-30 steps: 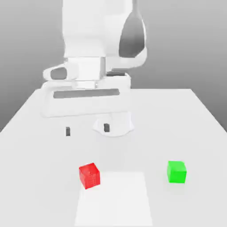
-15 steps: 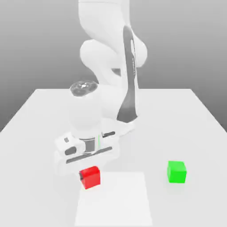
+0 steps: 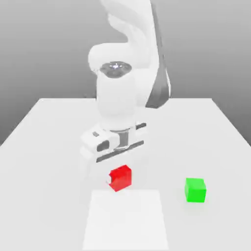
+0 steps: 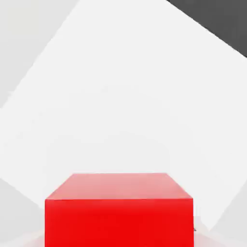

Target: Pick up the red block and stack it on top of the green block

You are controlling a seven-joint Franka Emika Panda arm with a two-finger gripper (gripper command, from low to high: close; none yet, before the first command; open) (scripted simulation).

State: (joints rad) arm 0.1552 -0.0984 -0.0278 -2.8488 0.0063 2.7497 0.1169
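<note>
My tool (image 3: 117,172) sits at centre frame in the exterior view, just below the wrist housing, and it is clamped on the red block (image 3: 120,177). The block hangs clear of the desk (image 3: 44,147); it appears tilted in that view. In the hand view the red block (image 4: 119,210) occupies the lower middle of the frame, with its flat top face and one square side face presented to the camera.

The green block (image 3: 195,189) rests on the desk at lower right of the exterior view, well apart from the red one. A paler square patch (image 3: 126,219) marks the desk surface at lower centre.

Assessment of the load: a small rigid cube, judged light, with flat parallel sides and sharp edges. It should not deform under clamping. Its smooth faces may be slippery, so the proper hold is on two opposite side faces, centred, pads flat against them. An off-centre hold risks the cube rotating, which would spoil a flush landing on the green block.
</note>
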